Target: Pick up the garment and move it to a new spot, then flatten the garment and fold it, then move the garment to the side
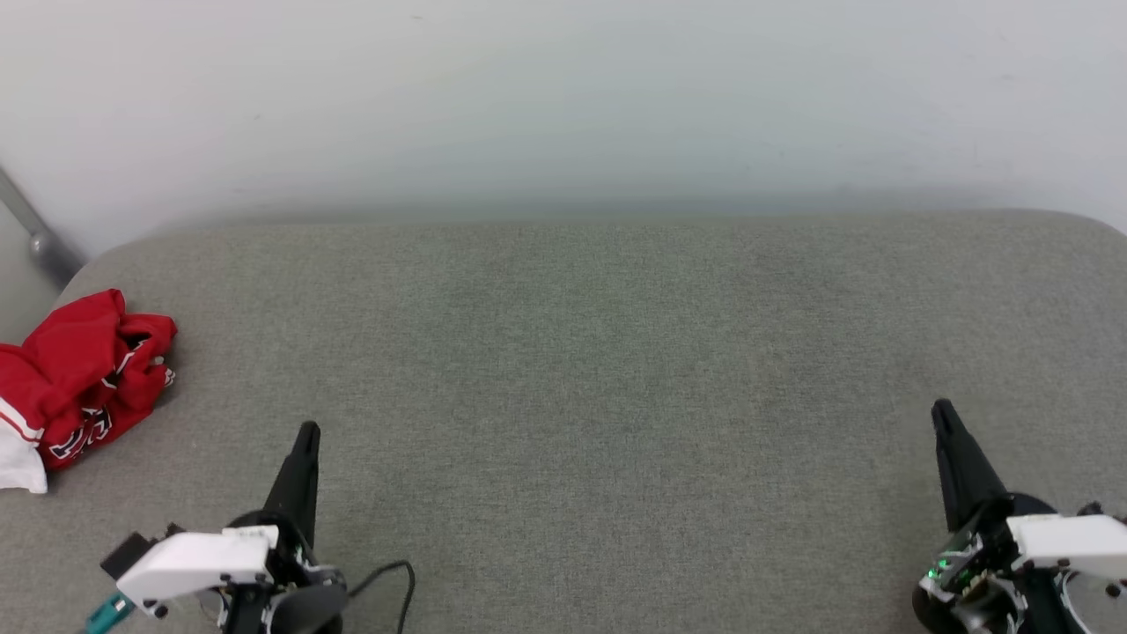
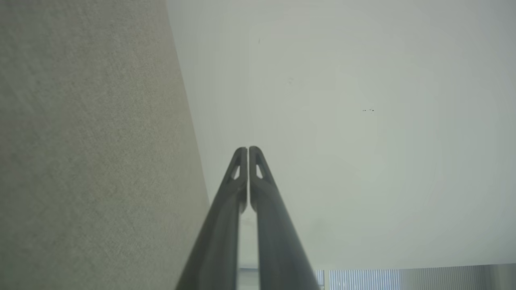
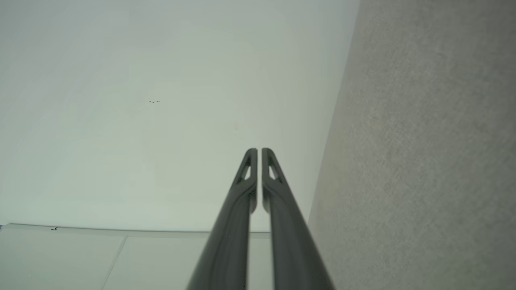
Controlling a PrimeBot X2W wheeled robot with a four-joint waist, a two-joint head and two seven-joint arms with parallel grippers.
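Now, nearest first: left gripper (image 1: 307, 433) raised at near left, right gripper (image 1: 942, 409) raised at near right. Both hang over the grey padded surface (image 1: 599, 352), fingers pressed together, nothing held. Wrist views agree: each pair is closed to a sliver.

Risks, as I judge them:
- The jaws are shut, so a reach made without opening first would only shove the shirt (image 1: 84, 370).
- The shirt sits in a crumpled heap by the left edge, partly running out of the head view. A shallow pinch could lift one layer and leave the rest dragging, or tip the heap over the edge.
- The right gripper is well apart from the shirt, so it is likely no help early on.

Position: shirt lies left of and farther than the left gripper, apart from it, not touching. White sleeve at its near end, black lettering on a fold. Beyond, more grey surface, then a pale wall (image 1: 563, 88)
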